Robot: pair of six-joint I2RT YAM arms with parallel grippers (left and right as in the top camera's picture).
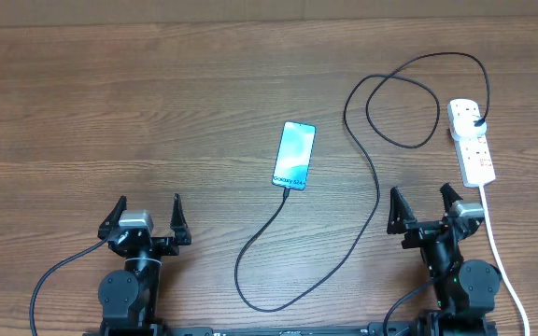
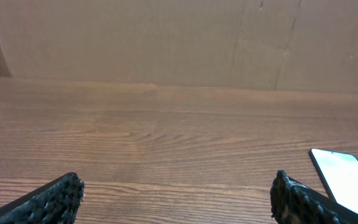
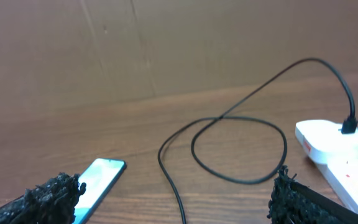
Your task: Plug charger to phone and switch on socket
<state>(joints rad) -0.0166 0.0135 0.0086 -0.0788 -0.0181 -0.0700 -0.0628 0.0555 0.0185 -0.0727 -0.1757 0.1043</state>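
Both the left gripper (image 1: 148,217) and right gripper (image 1: 425,207) sit spread wide n empty, phone (image 1: 294,154) dead center w/ the charger (image 1: 378,194) tip at its near end; cable's thin n floppy imo, so I'd pinch the stiff tip.

The wooden table (image 1: 110,93) carries the phone (image 1: 294,155), the looping charger (image 1: 378,198) and the socket (image 1: 471,142).

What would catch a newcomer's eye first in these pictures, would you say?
The phone, screen glowing blue-teal, lies mid-table. The black charger snakes from its near edge, loops, and reaches the white socket at the right. The left gripper and right gripper stand open at the near edge.
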